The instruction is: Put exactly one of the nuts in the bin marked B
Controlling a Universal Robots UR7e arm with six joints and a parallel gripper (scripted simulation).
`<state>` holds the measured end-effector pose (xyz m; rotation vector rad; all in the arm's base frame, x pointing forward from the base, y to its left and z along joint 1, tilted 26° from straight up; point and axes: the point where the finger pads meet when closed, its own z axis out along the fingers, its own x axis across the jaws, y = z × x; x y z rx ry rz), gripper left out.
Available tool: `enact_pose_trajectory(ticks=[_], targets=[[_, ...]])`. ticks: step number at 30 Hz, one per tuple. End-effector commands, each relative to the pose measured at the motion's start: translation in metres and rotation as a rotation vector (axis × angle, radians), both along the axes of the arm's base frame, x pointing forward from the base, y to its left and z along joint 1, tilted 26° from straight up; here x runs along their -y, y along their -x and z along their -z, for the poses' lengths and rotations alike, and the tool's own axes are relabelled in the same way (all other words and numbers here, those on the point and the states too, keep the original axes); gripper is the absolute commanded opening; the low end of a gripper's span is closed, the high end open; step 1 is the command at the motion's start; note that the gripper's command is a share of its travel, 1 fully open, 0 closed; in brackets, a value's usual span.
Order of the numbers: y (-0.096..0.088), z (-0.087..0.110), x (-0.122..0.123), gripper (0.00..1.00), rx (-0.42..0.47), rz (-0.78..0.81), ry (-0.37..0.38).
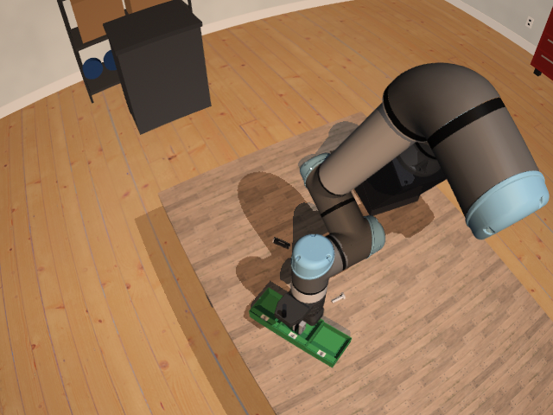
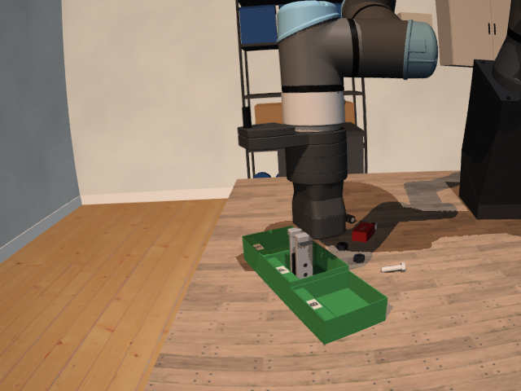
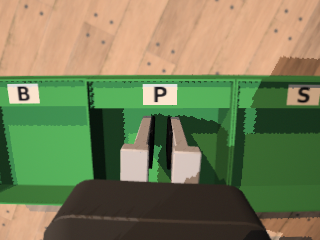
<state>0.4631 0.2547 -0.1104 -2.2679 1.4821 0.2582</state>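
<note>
Jaws nearly clenched, narrow slit betw. pads, nothing gripped. They hang down inside the middle "P" compartment of the green three-part plastic bin (image 2: 336, 333), which lies near the desk's left edge. Pads touch no wall. Compartment B (image 3: 44, 150) holds nothing. Two small black hex nuts (image 2: 341, 245) (image 2: 357, 257) lie on the desk just beyond the bin, toward desk centre.

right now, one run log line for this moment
gripper: shut, empty | position: inside bin P | bin B: no nut | nuts: on table
</note>
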Motion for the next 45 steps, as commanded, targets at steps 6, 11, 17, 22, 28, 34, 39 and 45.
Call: enact_pose_trajectory(ticks=[6,11,17,22,28,34,39,45], targets=[[0.0,0.0,0.0,0.31,0.001,0.0,0.0],[0.0,0.0,0.0,0.31,0.001,0.0,0.0],[0.0,0.0,0.0,0.31,0.001,0.0,0.0],[0.0,0.0,0.0,0.31,0.001,0.0,0.0],[0.0,0.0,0.0,0.31,0.001,0.0,0.0],[0.0,-0.002,0.001,0.31,0.002,0.0,0.0],[0.0,-0.008,0.004,0.31,0.001,0.0,0.0],[0.001,-0.014,0.007,0.31,0.001,0.0,0.0]])
